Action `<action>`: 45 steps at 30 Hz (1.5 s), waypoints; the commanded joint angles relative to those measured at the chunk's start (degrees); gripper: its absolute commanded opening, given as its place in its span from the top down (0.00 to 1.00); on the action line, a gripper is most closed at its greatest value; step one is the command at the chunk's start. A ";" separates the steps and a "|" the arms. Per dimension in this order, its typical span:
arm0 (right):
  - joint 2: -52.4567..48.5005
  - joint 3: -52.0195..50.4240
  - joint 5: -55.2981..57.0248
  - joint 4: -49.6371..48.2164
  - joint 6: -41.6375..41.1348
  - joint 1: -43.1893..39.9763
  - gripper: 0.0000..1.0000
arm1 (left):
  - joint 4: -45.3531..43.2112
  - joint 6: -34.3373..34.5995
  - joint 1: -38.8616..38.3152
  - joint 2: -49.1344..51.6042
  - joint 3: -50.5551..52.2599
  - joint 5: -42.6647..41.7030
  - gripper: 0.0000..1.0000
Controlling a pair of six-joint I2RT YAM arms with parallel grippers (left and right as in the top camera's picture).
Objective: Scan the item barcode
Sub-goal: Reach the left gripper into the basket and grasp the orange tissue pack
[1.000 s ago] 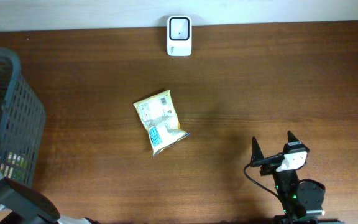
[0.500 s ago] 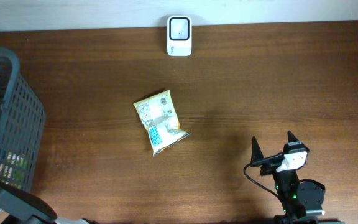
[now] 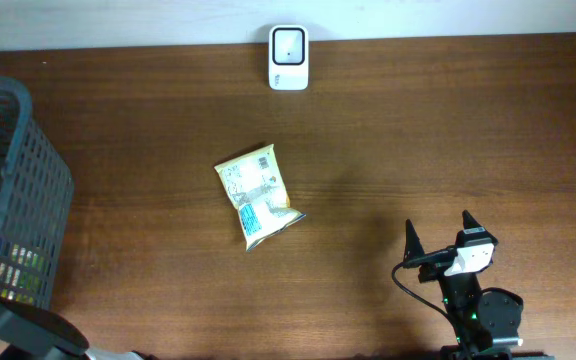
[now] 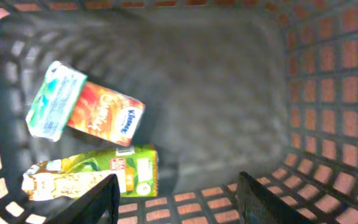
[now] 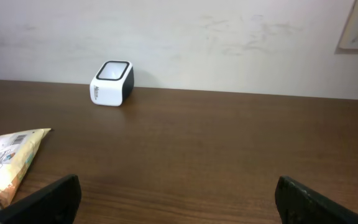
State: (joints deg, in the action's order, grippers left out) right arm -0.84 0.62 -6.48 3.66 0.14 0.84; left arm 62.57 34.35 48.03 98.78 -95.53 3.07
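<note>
A: Where is the item, relative to each claw?

B: There are two candidates. A snack packet lies flat on the worktop, mid-table. Its long axis runs 11 to 5 o'clock in the overhead view, and the barcode scanner is at its 12 o'clock, well apart. The right claw sits at the near edge with the packet at about its 9 o'clock. Its jaws are spread wide and hold nothing.

A: And the left?

B: The left claw is high above the basket floor, fingers apart with nothing between them. In its wrist view a Kleenex tissue pack lies at 10 o'clock from the claw, tilted, long axis roughly 10 to 4. A green packet lies at 9 o'clock, just beside the left finger, long axis 9 to 3. The two packs overlap at one corner.

A: Which arm is nearer?

B: For the worktop packet, the right. For the basket goods, only the left can reach. Judgement: the left claw is the one positioned to pick. Both packs sit left of its centreline, so it would need to shift toward 9–10 o'clock, descend and close across the short side.
</note>
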 commanded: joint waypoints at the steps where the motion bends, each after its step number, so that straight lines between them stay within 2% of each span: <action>1: 0.37 -0.31 0.09 0.24 -0.17 0.37 0.01 | -0.09 1.03 1.03 6.69 0.85 1.95 0.46; 4: 0.37 -0.31 0.09 0.24 -0.17 0.37 0.01 | 0.13 0.96 3.02 10.91 0.90 2.91 0.47; 6: 0.37 -0.31 0.09 0.24 -0.17 0.37 0.02 | 0.33 0.92 3.91 13.11 0.90 6.58 0.45; 11: 0.37 -0.31 0.09 0.24 -0.17 0.37 0.01 | -0.26 0.79 4.28 19.63 2.73 6.86 0.46; 13: 0.37 -0.31 0.09 0.24 -0.17 0.37 0.01 | -0.79 0.76 4.26 20.72 2.73 6.86 0.43; 15: 0.37 -0.31 0.09 0.24 -0.17 0.37 0.01 | -1.66 -2.36 4.26 22.27 2.75 6.88 0.44; 16: 0.37 -0.31 0.09 0.24 -0.17 0.37 0.01 | -1.66 -2.60 4.26 23.52 2.75 6.88 0.49; 17: 0.37 -0.31 0.09 0.22 -0.17 0.37 0.01 | -1.66 -2.78 4.28 23.67 2.75 6.88 0.58; 19: 0.37 -0.31 0.09 0.24 -0.17 0.37 0.01 | -1.68 -2.78 4.28 23.67 2.75 6.88 0.82; 20: 0.37 -0.31 0.09 0.24 -0.17 0.37 0.01 | -1.73 -2.78 4.28 23.69 2.75 6.86 0.97; 21: 0.37 -0.31 0.09 0.24 -0.17 0.37 0.01 | -1.86 -2.78 4.26 23.67 2.75 6.84 1.00; 23: 0.37 -0.31 0.09 0.24 -0.17 0.37 0.01 | -1.84 -3.13 4.26 23.67 1.84 4.20 1.00; 24: 0.37 -0.31 0.09 0.24 -0.17 0.37 0.01 | -1.75 -5.49 4.26 23.67 0.35 1.38 1.00; 28: 0.37 -0.31 0.09 0.22 -0.17 0.37 0.01 | 4.63 -6.23 3.76 21.99 -10.93 -2.27 1.00; 34: 0.37 -0.31 0.09 0.22 -0.17 0.37 0.02 | 4.83 -7.52 0.35 17.68 -12.90 -4.85 1.00; 36: 0.37 -0.31 0.09 0.24 -0.17 0.37 0.01 | 4.81 -7.52 -1.53 13.75 -14.80 -4.83 1.00; 41: 0.37 -0.31 0.09 0.22 -0.17 0.37 0.01 | 4.61 -7.45 -6.78 -3.67 -18.69 -5.62 1.00; 43: 0.37 -0.31 0.09 0.24 -0.17 0.37 0.01 | 4.79 -7.48 -11.17 -9.97 -18.69 -9.99 1.00; 45: 0.37 -0.31 0.09 0.24 -0.17 0.37 0.02 | 6.54 -7.61 -19.98 -13.25 -18.69 -9.66 1.00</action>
State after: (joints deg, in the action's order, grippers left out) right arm -0.84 0.62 -6.48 3.64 0.21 0.84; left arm 67.59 27.83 35.53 87.99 -113.91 -4.62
